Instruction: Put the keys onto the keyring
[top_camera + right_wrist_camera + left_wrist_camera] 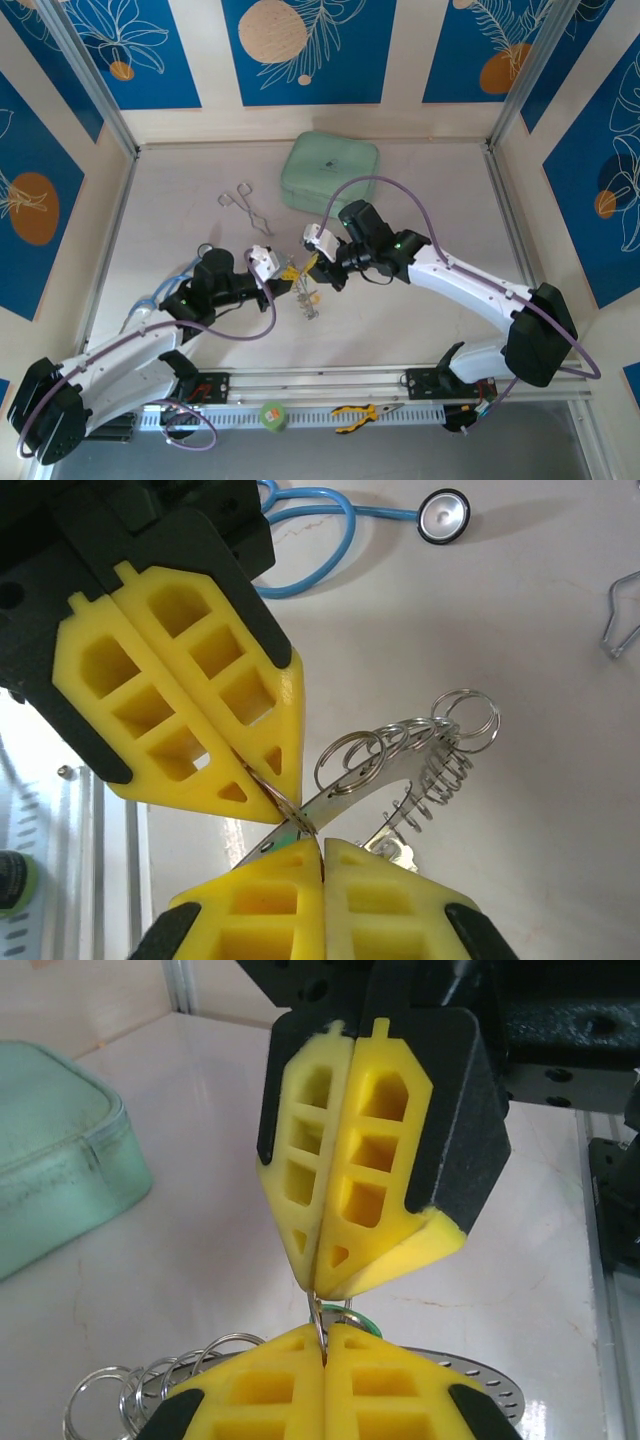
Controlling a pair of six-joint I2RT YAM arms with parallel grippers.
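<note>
The keyring (400, 770), a flat silver band fringed with wire loops, hangs in the air between my two grippers above the table's middle (306, 300). My left gripper (326, 1345) is shut on one small loop (318, 1322) of it. My right gripper (322, 848) is shut on the same loop from the other side, so the two tips nearly touch (303, 272). The green key head (362, 1318) peeks out just behind the pinched loop. A metal key blade (397, 852) hangs beside my right fingers. The yellow-headed key hangs beside the keyring.
A mint green zip case (330, 172) lies at the back of the table. Silver forceps (247, 205) lie left of it, and a blue stethoscope (440, 515) lies by the left arm. Yellow-handled pliers (360, 412) rest on the front rail.
</note>
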